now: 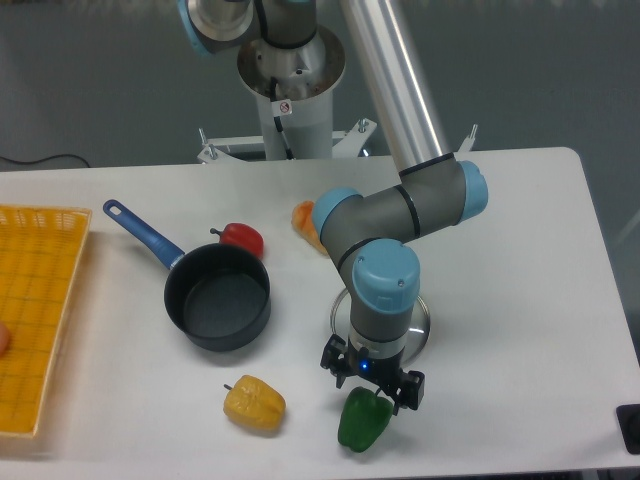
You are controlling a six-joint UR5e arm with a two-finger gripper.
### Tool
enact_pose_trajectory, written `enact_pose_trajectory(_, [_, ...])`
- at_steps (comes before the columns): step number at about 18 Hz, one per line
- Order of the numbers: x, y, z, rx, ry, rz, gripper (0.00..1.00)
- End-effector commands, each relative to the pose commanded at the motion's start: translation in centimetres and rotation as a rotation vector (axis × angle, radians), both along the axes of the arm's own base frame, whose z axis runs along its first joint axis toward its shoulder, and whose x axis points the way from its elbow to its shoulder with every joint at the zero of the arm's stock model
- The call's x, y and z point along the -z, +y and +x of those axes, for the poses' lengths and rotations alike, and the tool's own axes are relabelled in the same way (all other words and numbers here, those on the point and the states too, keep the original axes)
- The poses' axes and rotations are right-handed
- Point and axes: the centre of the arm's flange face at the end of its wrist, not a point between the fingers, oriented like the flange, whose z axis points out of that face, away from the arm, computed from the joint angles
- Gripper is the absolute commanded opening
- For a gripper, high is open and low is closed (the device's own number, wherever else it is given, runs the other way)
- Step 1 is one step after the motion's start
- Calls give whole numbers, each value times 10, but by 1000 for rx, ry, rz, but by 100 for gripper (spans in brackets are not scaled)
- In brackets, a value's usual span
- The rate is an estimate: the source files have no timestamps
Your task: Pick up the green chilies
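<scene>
The green chilies [362, 421], a glossy dark-green pepper-shaped toy, lie tilted near the table's front edge with the stem end pointing up toward my gripper [372, 388]. The gripper points straight down just above and behind the toy. Its two black fingers [409, 388] stand on either side of the toy's top. The fingertips are in view, open, but I cannot tell whether the right one touches the toy.
A yellow pepper [254, 403] lies to the left of the green one. A dark saucepan [217, 297] with a blue handle, a red pepper [241, 238] and an orange item [305, 220] sit further back. A round lid [417, 325] lies under the arm. A yellow basket [35, 310] stands at the left edge.
</scene>
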Motion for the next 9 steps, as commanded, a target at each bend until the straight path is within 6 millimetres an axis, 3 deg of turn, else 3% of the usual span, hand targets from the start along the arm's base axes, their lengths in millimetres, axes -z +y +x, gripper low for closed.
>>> enact_pose_trajectory(9, [-3, 15, -17, 15, 32, 22, 100])
